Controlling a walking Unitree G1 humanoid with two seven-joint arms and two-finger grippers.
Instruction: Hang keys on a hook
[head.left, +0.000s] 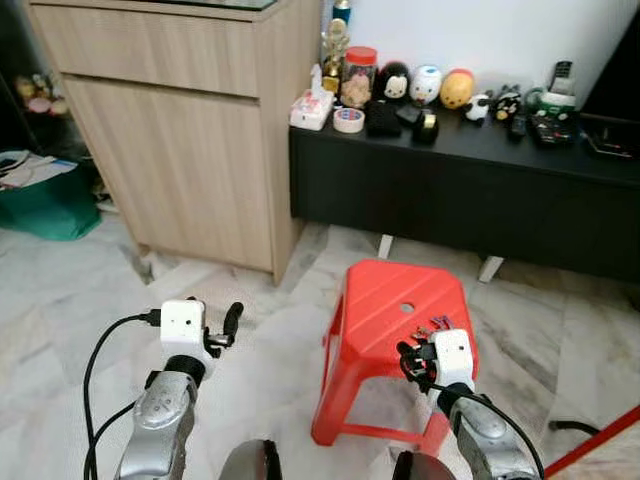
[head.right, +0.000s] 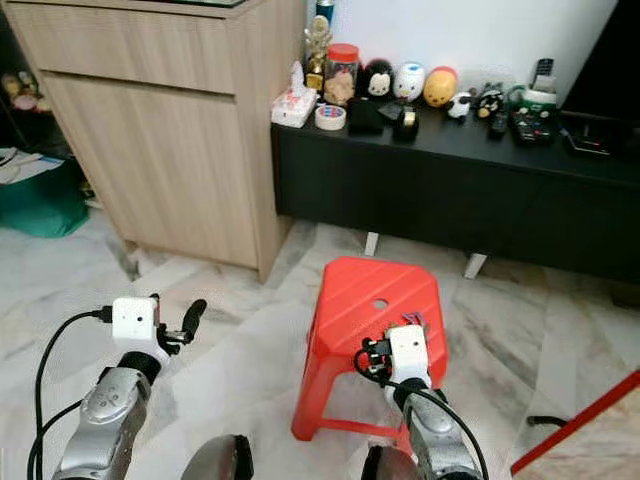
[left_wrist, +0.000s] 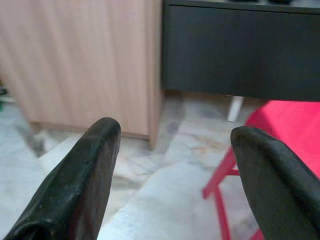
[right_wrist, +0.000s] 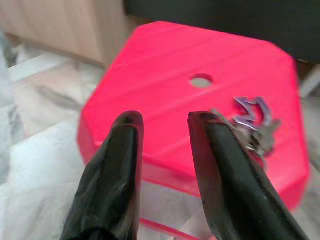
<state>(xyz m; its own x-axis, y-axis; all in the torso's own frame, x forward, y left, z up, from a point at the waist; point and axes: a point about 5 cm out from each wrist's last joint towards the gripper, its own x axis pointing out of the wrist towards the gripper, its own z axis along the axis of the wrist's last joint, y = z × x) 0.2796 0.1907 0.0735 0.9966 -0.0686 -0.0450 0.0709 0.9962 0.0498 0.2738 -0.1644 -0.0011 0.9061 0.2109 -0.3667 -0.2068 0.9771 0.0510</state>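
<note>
A bunch of keys (head.left: 438, 324) with a purple ring lies on the right side of a red plastic stool (head.left: 385, 290). My right gripper (right_wrist: 165, 117) hovers over the stool's near edge, open, with nothing between its fingers. The keys (right_wrist: 252, 120) sit just beyond and beside one fingertip, not touched. My left gripper (left_wrist: 175, 130) is held above the marble floor left of the stool. It stands wide open and empty, with one black finger (head.left: 232, 318) raised beside its white camera box.
A tall wooden cabinet (head.left: 180, 150) stands at the back left. A low black console (head.left: 470, 190) with toys, a jar and tape runs behind the stool. A green bin (head.left: 50, 205) is far left, and a red bar (head.left: 600, 440) crosses the lower right corner.
</note>
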